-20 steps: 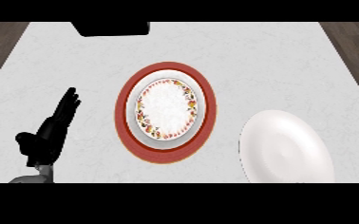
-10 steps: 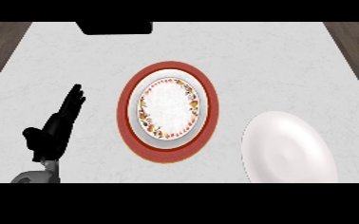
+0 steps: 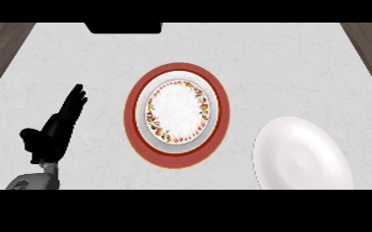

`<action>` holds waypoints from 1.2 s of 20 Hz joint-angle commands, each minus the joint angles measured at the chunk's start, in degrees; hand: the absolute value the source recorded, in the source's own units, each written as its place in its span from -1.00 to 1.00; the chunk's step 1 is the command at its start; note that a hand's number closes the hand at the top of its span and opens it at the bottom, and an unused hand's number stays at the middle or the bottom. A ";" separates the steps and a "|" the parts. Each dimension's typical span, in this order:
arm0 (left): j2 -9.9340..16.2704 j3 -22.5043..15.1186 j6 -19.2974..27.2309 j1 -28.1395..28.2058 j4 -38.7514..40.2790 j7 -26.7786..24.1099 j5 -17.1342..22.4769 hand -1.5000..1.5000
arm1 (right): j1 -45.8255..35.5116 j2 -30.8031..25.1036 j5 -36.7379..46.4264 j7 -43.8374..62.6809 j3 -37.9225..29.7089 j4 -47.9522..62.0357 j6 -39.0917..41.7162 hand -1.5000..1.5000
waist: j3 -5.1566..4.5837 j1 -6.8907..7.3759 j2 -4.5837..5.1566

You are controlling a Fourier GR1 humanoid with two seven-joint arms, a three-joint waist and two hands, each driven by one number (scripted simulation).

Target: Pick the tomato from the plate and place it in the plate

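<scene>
Your left hand has crept slightly up the counter over the last second, fingers straight and empty, left of the red-rimmed plate. You can see no tomato on it or on the white plate; your right hand is out of view, so picking has likely begun.

Single view only, from robot's head. Looks steeply down onto counter, far edge at top, robot's side at bottom. Moderate distance: counter spans almost full width, dark floor strips at both upper corners. Patterned plate on red plate near centre; white plate cut by lower edge. Left hand enters lower left.
</scene>
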 commanded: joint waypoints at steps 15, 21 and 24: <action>-2.34 -2.48 -0.74 -2.71 0.60 0.34 -1.68 0.00 | -36.32 1.81 -16.93 16.91 -5.72 16.19 8.19 1.00 | -0.04 3.27 1.07; -2.23 -2.54 -0.62 -3.10 0.69 -0.66 -2.29 0.00 | -38.21 1.75 -21.42 16.96 -8.31 20.07 4.55 1.00 | -0.03 3.89 1.36; -1.12 -1.17 -1.43 -2.84 0.19 0.81 -0.84 0.00 | -36.94 1.75 -22.05 18.24 -11.06 16.59 -1.49 1.00 | 0.14 3.85 1.10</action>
